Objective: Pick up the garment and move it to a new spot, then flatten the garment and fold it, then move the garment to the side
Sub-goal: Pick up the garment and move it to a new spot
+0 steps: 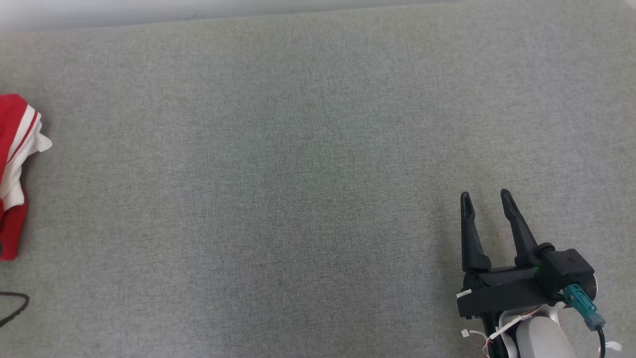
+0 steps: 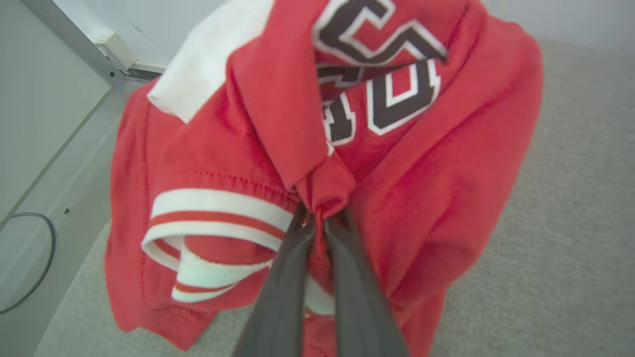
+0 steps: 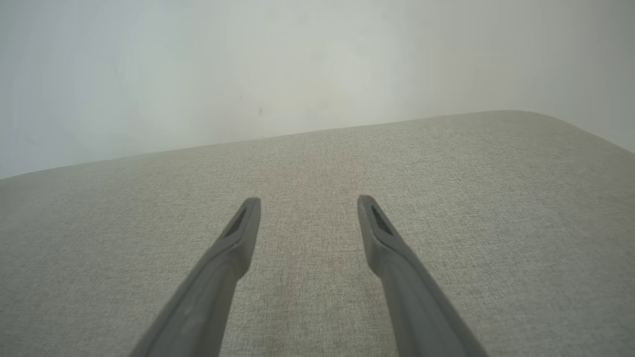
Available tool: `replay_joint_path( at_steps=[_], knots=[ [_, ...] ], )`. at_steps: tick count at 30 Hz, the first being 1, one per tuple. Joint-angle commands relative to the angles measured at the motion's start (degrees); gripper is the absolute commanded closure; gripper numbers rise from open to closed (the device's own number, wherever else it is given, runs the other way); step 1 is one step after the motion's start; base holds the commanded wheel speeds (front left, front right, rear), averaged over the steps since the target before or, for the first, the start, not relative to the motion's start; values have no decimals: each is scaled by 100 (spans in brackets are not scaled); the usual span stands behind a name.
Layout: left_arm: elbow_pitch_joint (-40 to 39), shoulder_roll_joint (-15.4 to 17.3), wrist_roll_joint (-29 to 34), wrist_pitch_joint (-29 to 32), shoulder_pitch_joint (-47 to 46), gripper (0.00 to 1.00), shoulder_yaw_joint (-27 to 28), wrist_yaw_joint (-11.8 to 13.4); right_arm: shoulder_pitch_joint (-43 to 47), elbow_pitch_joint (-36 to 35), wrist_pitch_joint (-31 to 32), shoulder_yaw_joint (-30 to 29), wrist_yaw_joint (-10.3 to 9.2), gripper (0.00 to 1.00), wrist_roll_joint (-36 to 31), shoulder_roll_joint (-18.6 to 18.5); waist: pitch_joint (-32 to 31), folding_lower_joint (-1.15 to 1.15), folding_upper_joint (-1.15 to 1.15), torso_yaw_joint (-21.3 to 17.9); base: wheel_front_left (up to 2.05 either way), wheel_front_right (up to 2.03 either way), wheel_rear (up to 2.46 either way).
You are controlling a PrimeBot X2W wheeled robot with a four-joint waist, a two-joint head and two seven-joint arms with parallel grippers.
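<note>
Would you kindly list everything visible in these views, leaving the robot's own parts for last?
garment: one, red with white bands and dark lettering, bunched at the far left of the head view
surface: one, grey fabric, beneath both grippers
cable: one, dark, looped at the lower left of the head view
wall: one, pale, beyond the surface's far edge
left gripper: one, dark, shut on a fold of the garment
right gripper: one, dark, open, holding nothing, lower right over the surface
</note>
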Motion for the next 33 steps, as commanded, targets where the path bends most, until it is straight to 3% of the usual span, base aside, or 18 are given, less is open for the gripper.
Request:
replay_joint_path(
  at_steps=[1,9,20,27,33],
  knots=[
    [27,44,-25,-174,-97,100,-23,8,25,9,-4,-14,-12,0,-30,9,-89,0,0,15,0,0,0],
    [-609,43,22,-1123,-561,100,-329,7,177,89,-4,-3,-12,0,10,11,-494,0,0,180,0,0,0],
    [-1845,116,-76,-1446,-1048,100,-853,6,368,237,-4,119,-12,0,208,7,-1019,0,0,-105,0,0,0],
    [-2868,-197,-199,-1184,-1267,100,-1139,14,466,317,-4,231,-12,0,336,8,-1225,0,0,-643,0,0,0],
    [-3710,-775,-313,-868,-1217,100,-1476,116,490,342,-3,312,-12,0,396,7,-1246,0,0,-1180,0,0,0]
  ],
)
